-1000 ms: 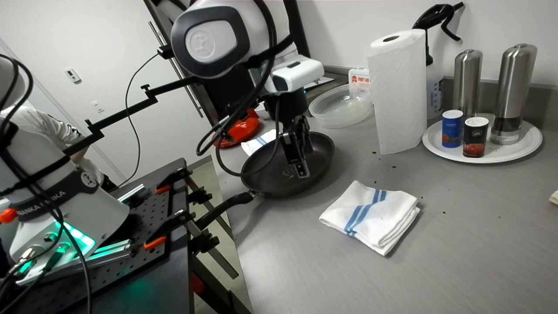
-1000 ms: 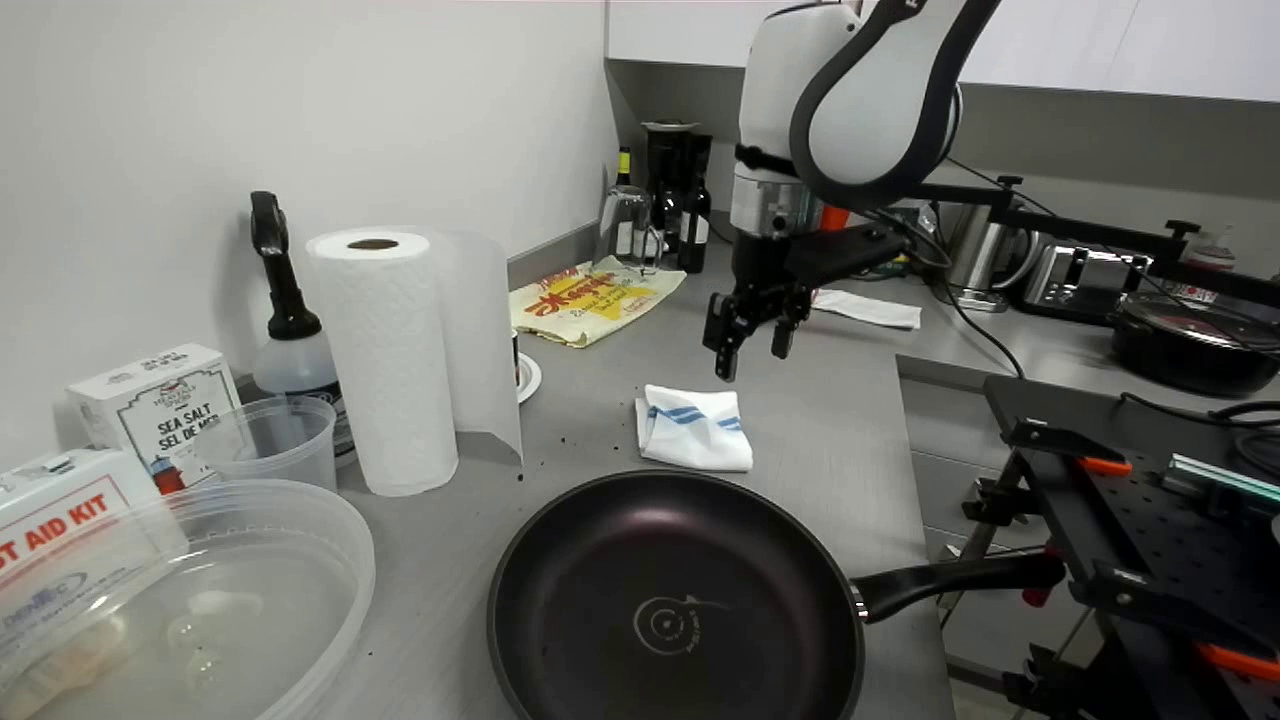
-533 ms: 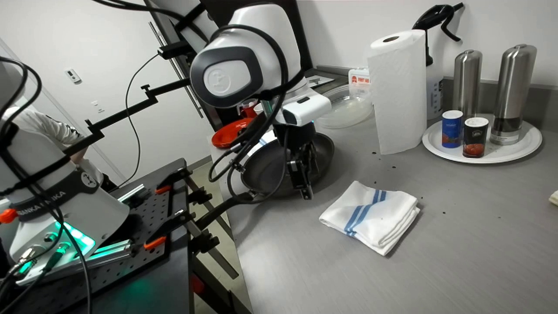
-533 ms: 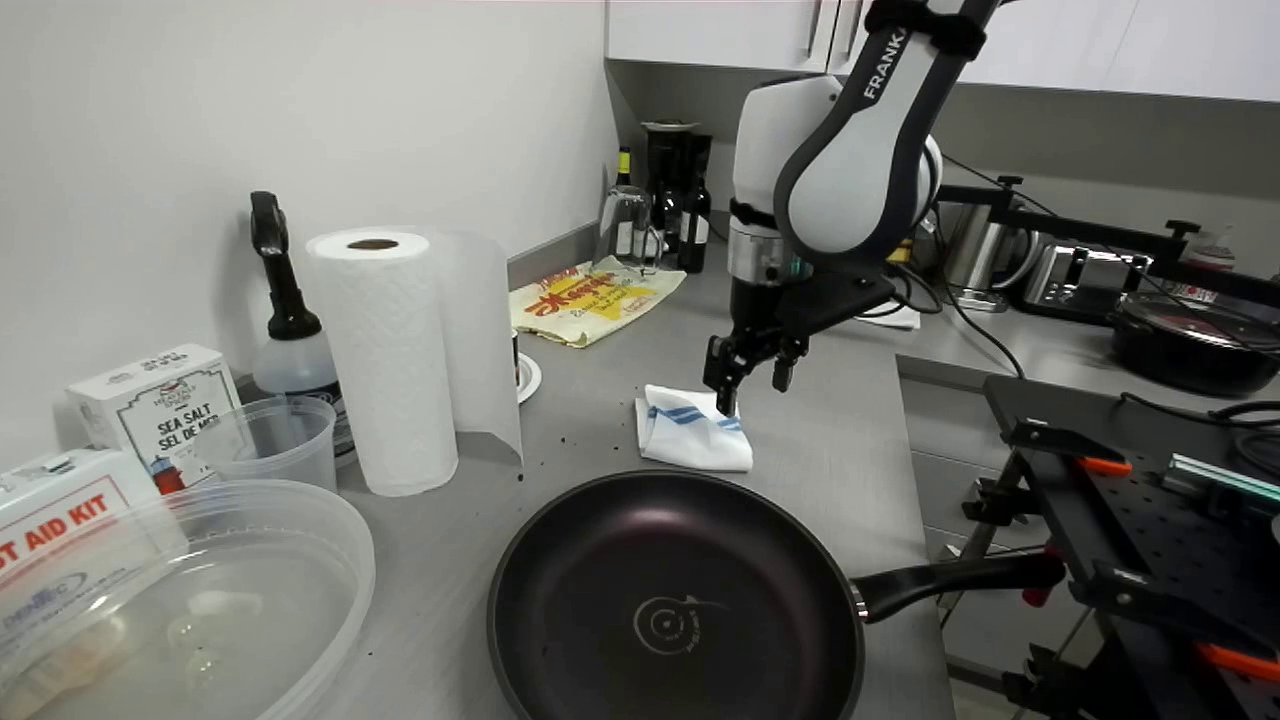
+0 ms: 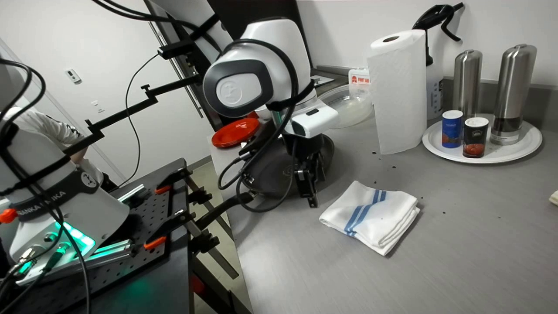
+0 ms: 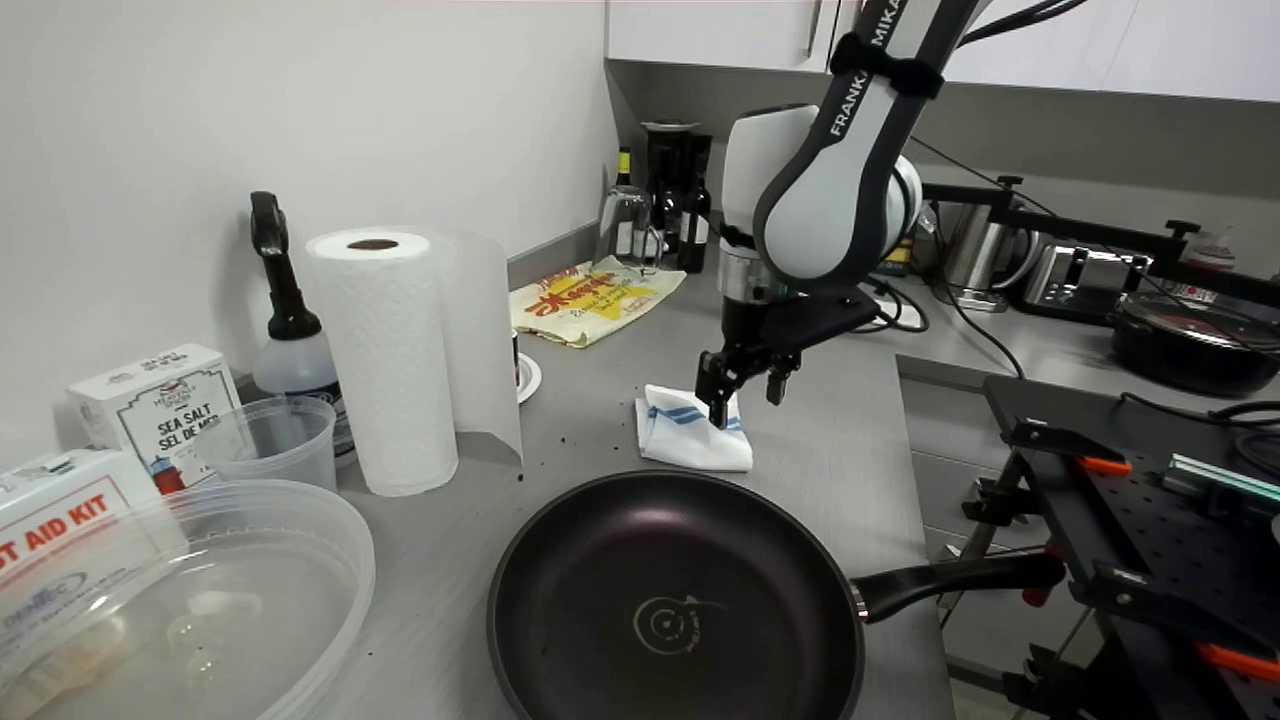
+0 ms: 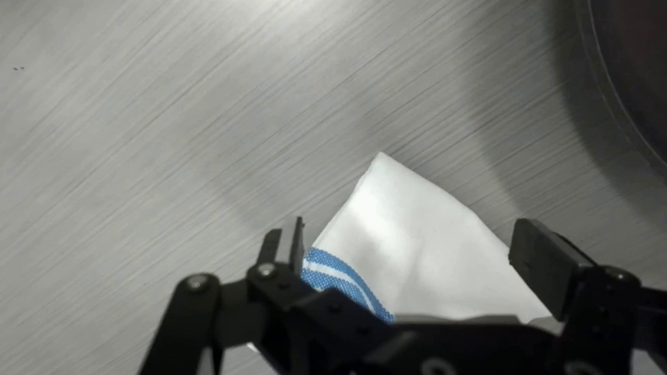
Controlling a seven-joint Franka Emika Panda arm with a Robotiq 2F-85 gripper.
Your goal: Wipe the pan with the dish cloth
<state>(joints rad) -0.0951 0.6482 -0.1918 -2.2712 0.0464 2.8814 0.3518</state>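
White and blue-striped, the folded cloth (image 5: 370, 216) lay on the grey desk (image 5: 436, 270) just beside the black pan (image 6: 675, 600), whose handle (image 6: 960, 583) reached past the desk's edge. Spread wide, the pincer (image 7: 410, 237) hung over the desk, part of the cloth showing between its fingers (image 7: 544, 265) in the wrist view

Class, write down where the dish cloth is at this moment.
In an exterior view, the dish cloth lies on the counter right of the paper towel roll, just beyond the pan. In the wrist view, the open gripper partly hides it.
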